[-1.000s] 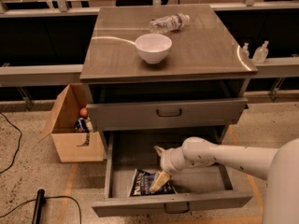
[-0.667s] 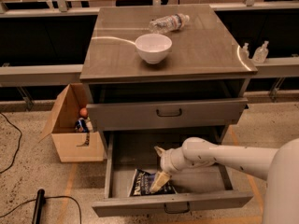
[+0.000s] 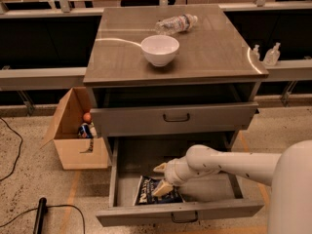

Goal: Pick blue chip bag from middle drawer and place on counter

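The blue chip bag lies flat in the front left part of the open middle drawer. My gripper reaches down into the drawer from the right and sits on the bag's right side, one pale finger resting over the foil. The white arm covers part of the bag. The counter is the glossy grey-brown cabinet top above.
A white bowl and a clear water bottle lying on its side sit on the counter. A shut drawer is one level higher. An open cardboard box stands on the floor at the left. A cable runs along the floor.
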{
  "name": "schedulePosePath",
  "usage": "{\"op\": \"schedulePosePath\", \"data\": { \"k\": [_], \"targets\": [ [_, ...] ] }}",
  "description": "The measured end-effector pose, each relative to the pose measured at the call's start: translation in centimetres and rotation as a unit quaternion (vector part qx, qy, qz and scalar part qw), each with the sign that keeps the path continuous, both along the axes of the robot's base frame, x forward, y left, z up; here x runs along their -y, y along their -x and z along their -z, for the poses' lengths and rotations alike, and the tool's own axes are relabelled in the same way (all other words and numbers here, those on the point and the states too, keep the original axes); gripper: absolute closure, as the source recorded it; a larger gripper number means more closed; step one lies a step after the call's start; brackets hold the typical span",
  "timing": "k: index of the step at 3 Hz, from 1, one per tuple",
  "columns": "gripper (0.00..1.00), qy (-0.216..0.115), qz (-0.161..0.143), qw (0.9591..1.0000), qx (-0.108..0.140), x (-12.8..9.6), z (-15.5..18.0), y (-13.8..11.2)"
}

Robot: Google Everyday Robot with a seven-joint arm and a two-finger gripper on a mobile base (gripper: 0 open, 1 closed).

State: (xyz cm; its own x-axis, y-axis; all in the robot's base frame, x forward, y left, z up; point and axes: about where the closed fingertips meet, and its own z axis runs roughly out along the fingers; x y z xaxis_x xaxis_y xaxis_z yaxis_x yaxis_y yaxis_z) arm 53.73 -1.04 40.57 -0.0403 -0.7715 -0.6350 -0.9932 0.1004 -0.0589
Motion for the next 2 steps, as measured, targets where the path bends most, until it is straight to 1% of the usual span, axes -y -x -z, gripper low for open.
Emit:
{"op": "schedulePosePath", "data": {
  "k": [2],
  "targets": [
    [0.84,-0.003,-0.006,1.0000,0.000,-0.13,-0.16,-0.26]
  ]
}}
